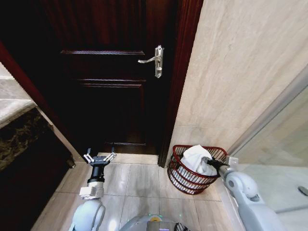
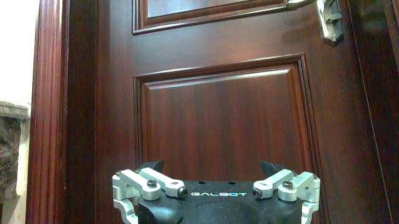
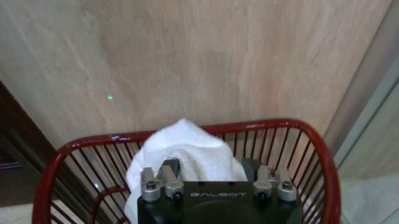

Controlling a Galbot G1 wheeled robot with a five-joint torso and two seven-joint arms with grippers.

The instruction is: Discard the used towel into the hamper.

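The used towel [image 1: 194,158], white and bunched, rises out of the hamper [image 1: 186,179], a dark red open-weave basket on the floor against the beige wall. My right gripper [image 1: 212,163] reaches over the hamper's rim from the right and is opening to let go of the towel. In the right wrist view the towel [image 3: 184,148] bulges up between the fingers of the right gripper [image 3: 209,164], inside the hamper's red rim [image 3: 268,125]. My left gripper [image 1: 99,157] hangs open in front of the door, far from the hamper, holding nothing; the left gripper [image 2: 212,166] faces the door panel.
A dark wooden door [image 1: 108,82] with a metal lever handle [image 1: 154,59] stands shut behind the left arm. A dark stone counter [image 1: 19,139] is at the left. Glass of a shower screen [image 1: 279,149] runs along the right. Pale floor tiles [image 1: 142,180] lie between the arms.
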